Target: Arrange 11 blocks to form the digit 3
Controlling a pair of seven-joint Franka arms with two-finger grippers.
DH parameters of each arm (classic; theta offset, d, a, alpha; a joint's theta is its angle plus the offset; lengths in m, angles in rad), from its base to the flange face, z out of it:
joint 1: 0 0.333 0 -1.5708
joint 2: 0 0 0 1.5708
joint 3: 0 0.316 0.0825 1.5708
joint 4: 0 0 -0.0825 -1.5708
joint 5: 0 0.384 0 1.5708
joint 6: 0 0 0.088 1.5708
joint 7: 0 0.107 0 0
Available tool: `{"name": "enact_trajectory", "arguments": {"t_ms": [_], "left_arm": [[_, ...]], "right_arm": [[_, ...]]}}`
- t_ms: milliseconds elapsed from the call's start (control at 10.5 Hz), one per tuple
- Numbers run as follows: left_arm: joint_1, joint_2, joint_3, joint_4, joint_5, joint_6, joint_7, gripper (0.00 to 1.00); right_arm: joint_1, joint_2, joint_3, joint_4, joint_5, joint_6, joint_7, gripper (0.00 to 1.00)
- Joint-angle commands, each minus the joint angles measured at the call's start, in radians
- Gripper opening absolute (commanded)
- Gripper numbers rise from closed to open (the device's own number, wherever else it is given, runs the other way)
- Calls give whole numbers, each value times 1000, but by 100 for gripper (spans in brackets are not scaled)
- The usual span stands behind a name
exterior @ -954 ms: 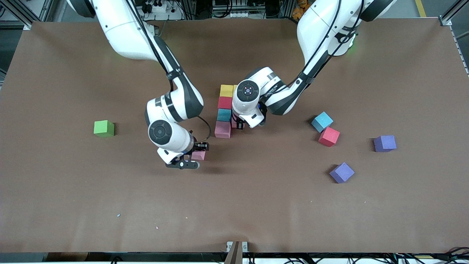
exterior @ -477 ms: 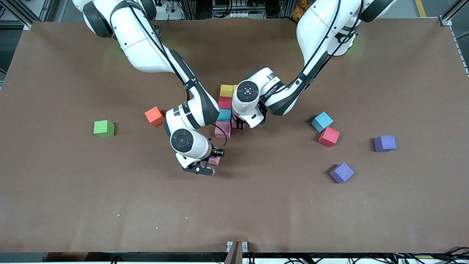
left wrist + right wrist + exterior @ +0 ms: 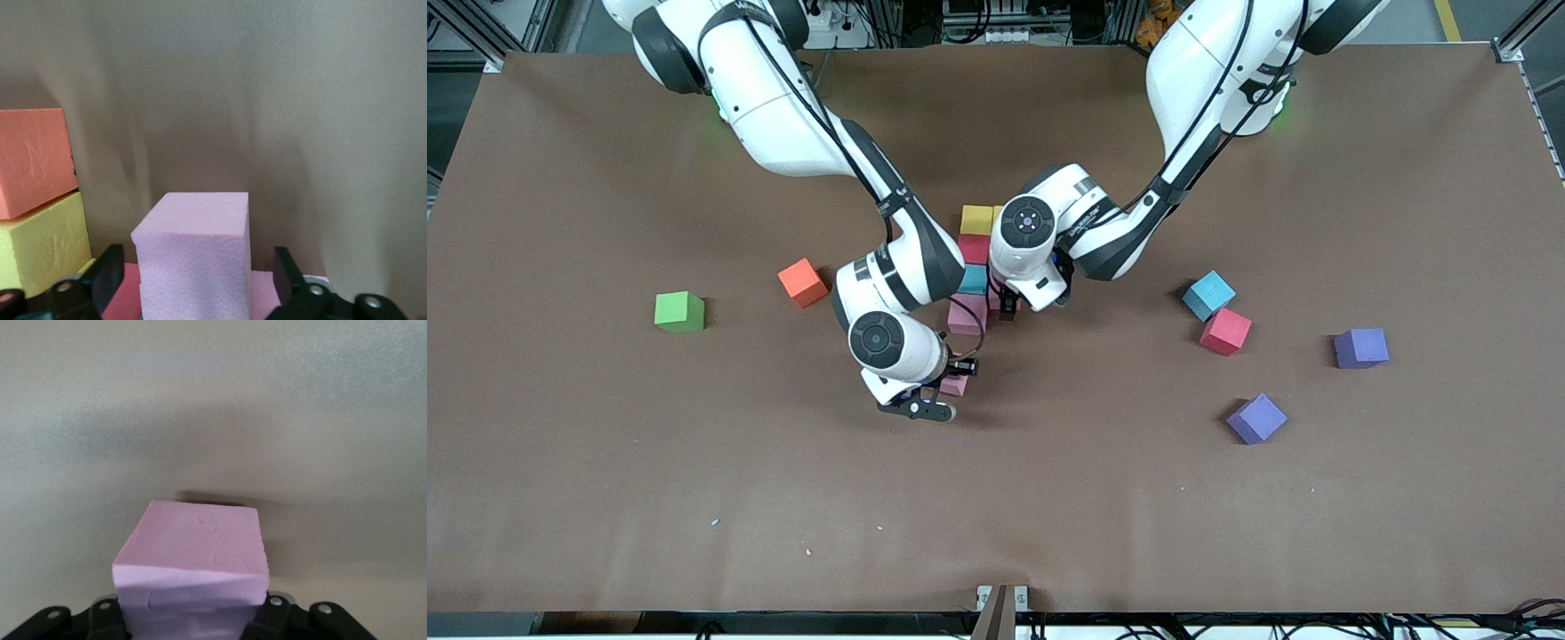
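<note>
The right gripper (image 3: pixel 953 384) is clamped on a pink cube (image 3: pixel 955 385) and hangs low over bare brown table (image 3: pixel 605 462), just off the camera-side end of the cube column. In the right wrist view that cube (image 3: pixel 192 568) sits between the fingers (image 3: pixel 101 617), with plain table surface all around its free edges.

The left gripper (image 3: pixel 1005 302) is down at the column's side toward the left arm's end of the table. In the left wrist view its fingers (image 3: pixel 100 283) stand apart from another pink cube (image 3: pixel 197 257), with a visible gap on each side: jaws wide, gripping nothing.

The column holds a yellow cube (image 3: pixel 977 220) at the base end, then a red cube (image 3: pixel 973 249), a light blue cube (image 3: pixel 970 279) and a pink end cube (image 3: pixel 967 315), edges touching.

Away from the right gripper toward the right arm's end lie an orange cube (image 3: pixel 801 282) and, farther off, a green cube (image 3: pixel 679 312). Toward the left arm's end, well apart from the left gripper, a loose blue cube (image 3: pixel 1209 295) touches a loose red cube (image 3: pixel 1225 332); two purple cubes (image 3: pixel 1360 348) lie apart from them. The strip of table nearest the camera is open.
</note>
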Motion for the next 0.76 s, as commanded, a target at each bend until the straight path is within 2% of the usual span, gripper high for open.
{"name": "enact_trajectory", "arguments": {"t_ms": [0, 286, 477, 668], "left_arm": [[-7, -30, -4, 5, 27, -7, -4, 100], [3, -124, -7, -16, 18, -106, -20, 100], [21, -179, -5, -44, 18, -113, -6, 100], [87, -230, -7, -70, 18, -163, 153, 100]], "right_arm": [[-8, 24, 18, 40, 14, -16, 7, 0], [-11, 24, 20, 39, 16, -16, -31, 0], [-11, 23, 20, 37, 17, -18, -58, 0], [-3, 24, 31, 37, 16, -18, -48, 0]]}}
